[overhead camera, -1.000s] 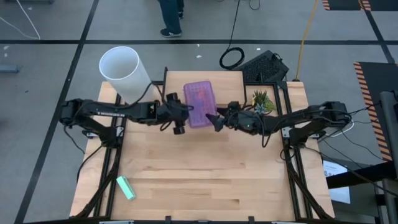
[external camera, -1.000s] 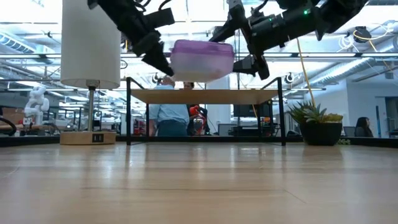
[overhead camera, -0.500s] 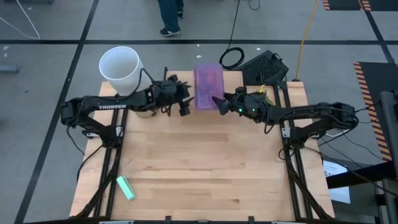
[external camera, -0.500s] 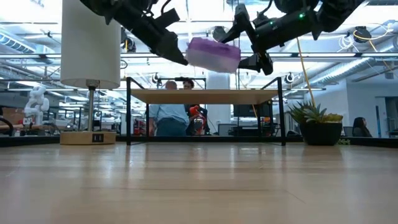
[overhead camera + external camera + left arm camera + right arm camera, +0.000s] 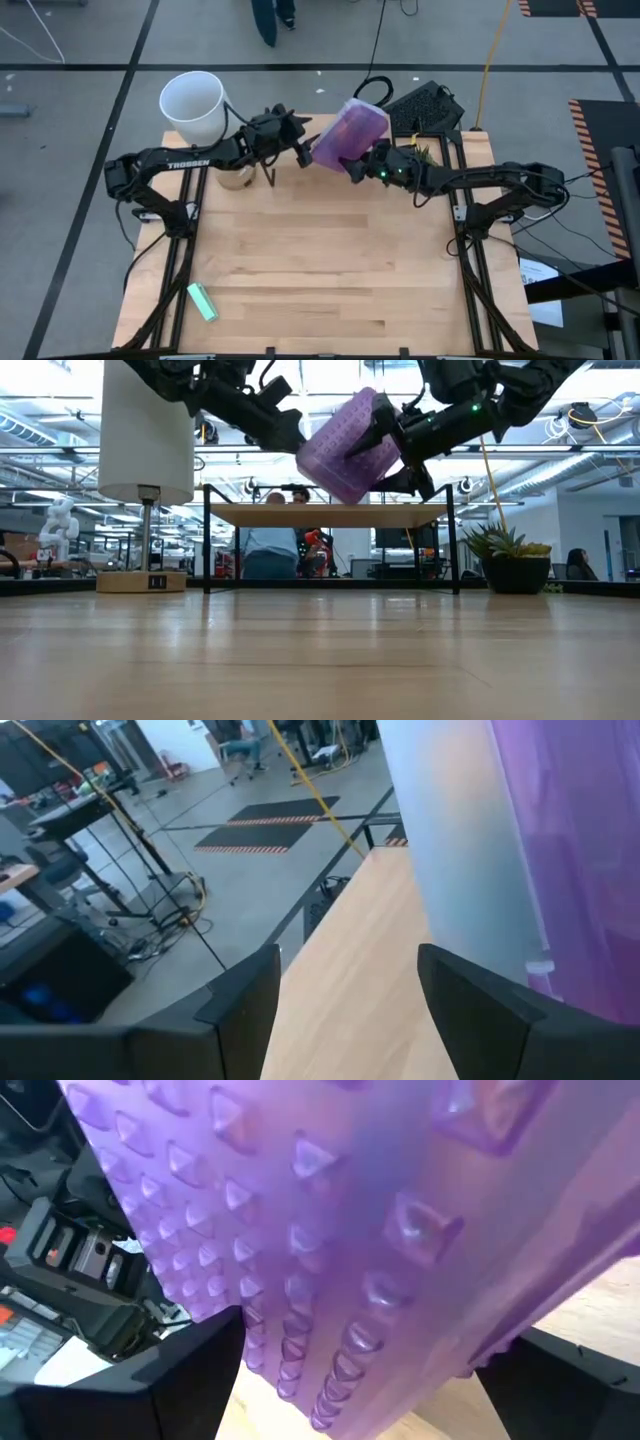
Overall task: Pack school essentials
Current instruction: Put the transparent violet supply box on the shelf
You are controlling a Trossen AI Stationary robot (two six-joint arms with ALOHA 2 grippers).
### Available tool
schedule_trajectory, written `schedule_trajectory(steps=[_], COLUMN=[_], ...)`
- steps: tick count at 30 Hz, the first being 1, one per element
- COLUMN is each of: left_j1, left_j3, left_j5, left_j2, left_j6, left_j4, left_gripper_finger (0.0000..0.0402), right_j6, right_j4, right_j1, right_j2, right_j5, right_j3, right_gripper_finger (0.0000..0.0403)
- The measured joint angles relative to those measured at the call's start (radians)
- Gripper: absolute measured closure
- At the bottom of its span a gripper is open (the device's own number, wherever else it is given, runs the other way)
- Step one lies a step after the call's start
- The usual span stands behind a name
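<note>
High view: right gripper (image 5: 352, 170) clamps tilted purple box (image 5: 349, 133) aloft.

The purple box (image 5: 350, 134) now tilts steeply between the right gripper's (image 5: 352, 168) fingers, no longer level. The left gripper (image 5: 303, 143) is off it, its fingers apart just beside the box's edge.

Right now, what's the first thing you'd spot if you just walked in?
A bumpy, see-through purple plastic box, held tilted in the air above the far side of the wooden table by the right gripper. The left gripper is open just beside it, not touching. Next, the tall white lamp at the table's far left corner, and one small green block alone near the front left.
</note>
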Motion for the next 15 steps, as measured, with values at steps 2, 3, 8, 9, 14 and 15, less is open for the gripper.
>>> schedule_trajectory(steps=[2, 3, 8, 9, 14, 15], left_j1=[0.001, 0.001, 0.000, -0.002, -0.012, -0.014], left_j3=[-0.001, -0.001, -0.008, -0.010, -0.012, -0.011], left_j5=[-0.004, -0.008, -0.042, -0.036, -0.011, -0.017], left_j2=[0.000, 0.000, -0.002, 0.002, 0.000, 0.000], left_j6=[-0.007, -0.013, -0.030, -0.033, -0.037, -0.036], left_j4=[-0.010, -0.018, -0.128, -0.161, -0.238, -0.238], left_gripper_finger=[0.0156, 0.0156, 0.0156, 0.0156, 0.0156, 0.0156], right_j6=[0.000, -0.003, 0.001, 0.002, 0.004, 0.004], right_j4=[0.007, 0.003, 0.014, 0.016, 0.028, 0.025], right_j1=[-0.006, -0.009, -0.017, -0.018, -0.017, -0.017], right_j2=[-0.003, -0.007, -0.009, -0.009, -0.009, -0.008], right_j5=[-0.004, -0.004, -0.010, -0.009, -0.017, -0.021], right_j3=[0.000, 0.000, 0.000, 0.000, 0.000, 0.000], right_gripper_finger=[0.0044, 0.0044, 0.0044, 0.0044, 0.0044, 0.0044])
